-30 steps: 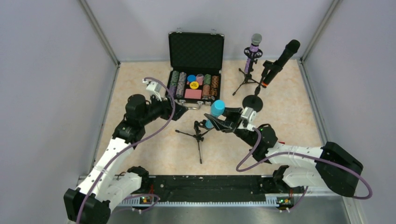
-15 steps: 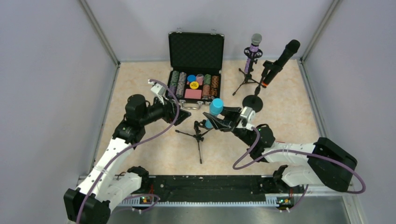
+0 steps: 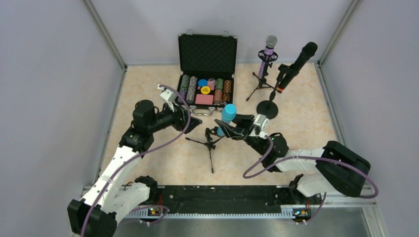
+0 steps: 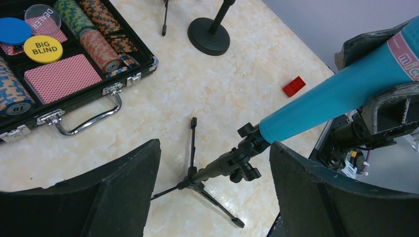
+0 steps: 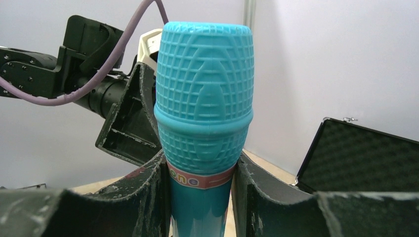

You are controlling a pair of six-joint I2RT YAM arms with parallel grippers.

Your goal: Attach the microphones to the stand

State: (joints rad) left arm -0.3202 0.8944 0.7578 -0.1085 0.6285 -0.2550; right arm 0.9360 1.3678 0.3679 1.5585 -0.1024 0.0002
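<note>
My right gripper [image 5: 200, 170] is shut on the turquoise microphone [image 5: 204, 98], its jaws clamped just under the ribbed head. In the left wrist view the turquoise microphone [image 4: 336, 96] slants down, and its lower end meets the clip on the small black tripod stand [image 4: 232, 160]. My left gripper [image 4: 215, 148] hangs open above that stand, one finger on each side and touching nothing. From above, the turquoise microphone [image 3: 229, 114] sits mid-table over the tripod stand [image 3: 210, 140]. The purple microphone [image 3: 268, 49] stands in its own tripod. The black microphone [image 3: 295, 61] is clipped on a round-base stand [image 3: 268, 108].
An open black case [image 3: 207, 52] of poker chips lies behind the tripod, its handle [image 4: 84, 121] facing the stand. A small red block [image 4: 294, 86] lies on the table by the right arm. Grey walls close in the table at the back and both sides.
My right gripper has stayed nearly in place with the turquoise microphone. The left gripper has shifted a little right toward the stand and stays open.
</note>
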